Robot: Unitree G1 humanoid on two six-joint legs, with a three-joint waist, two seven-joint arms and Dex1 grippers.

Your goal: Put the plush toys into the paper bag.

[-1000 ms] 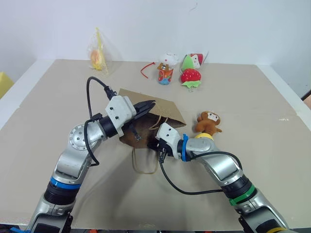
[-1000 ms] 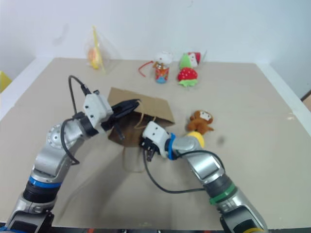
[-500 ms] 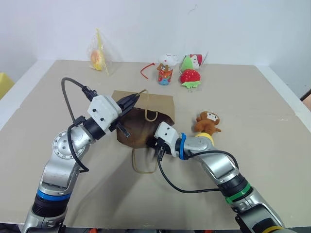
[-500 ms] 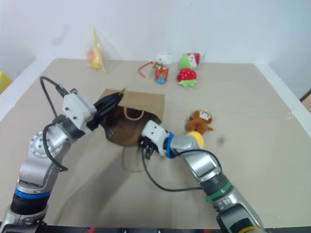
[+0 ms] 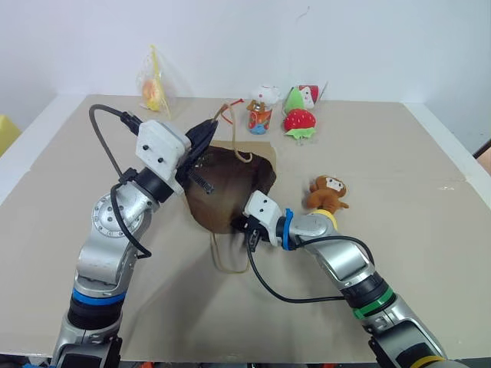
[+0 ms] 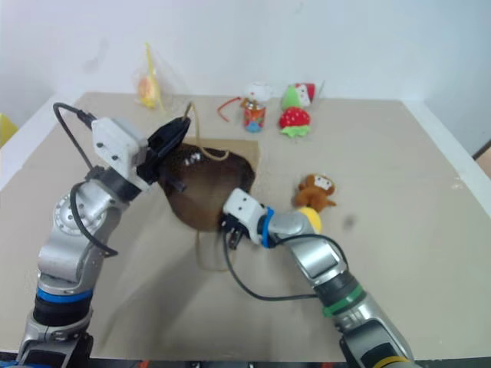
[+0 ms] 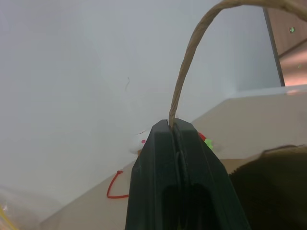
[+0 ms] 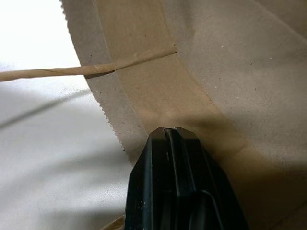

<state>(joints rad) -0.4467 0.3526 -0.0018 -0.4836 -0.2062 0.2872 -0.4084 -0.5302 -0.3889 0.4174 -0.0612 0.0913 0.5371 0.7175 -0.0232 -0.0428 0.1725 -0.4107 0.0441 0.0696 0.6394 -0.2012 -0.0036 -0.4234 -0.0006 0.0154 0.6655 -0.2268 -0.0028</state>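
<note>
Bag-opening is the step in hand. Left gripper (image 5: 216,125) is clamped on the upper cord handle (image 7: 192,62), lifting the paper bag (image 5: 230,188) mouth, while right gripper (image 5: 239,227) pinches the lower rim. Monkey plush (image 5: 328,192) sits just beside the right forearm. Next, I'd judge, one gripper must let go to fetch it.

Both eye views are taken from the head, looking fwd and down over the bench (image 5: 430,253); nearly the same scene is shared, slightly offset. Left wrist cam is set close behind the left gripper (image 7: 176,125), facing the wall. Right wrist cam is pressed close along the right gripper (image 8: 169,130) onto the paper bag (image 8: 230,86).
</note>
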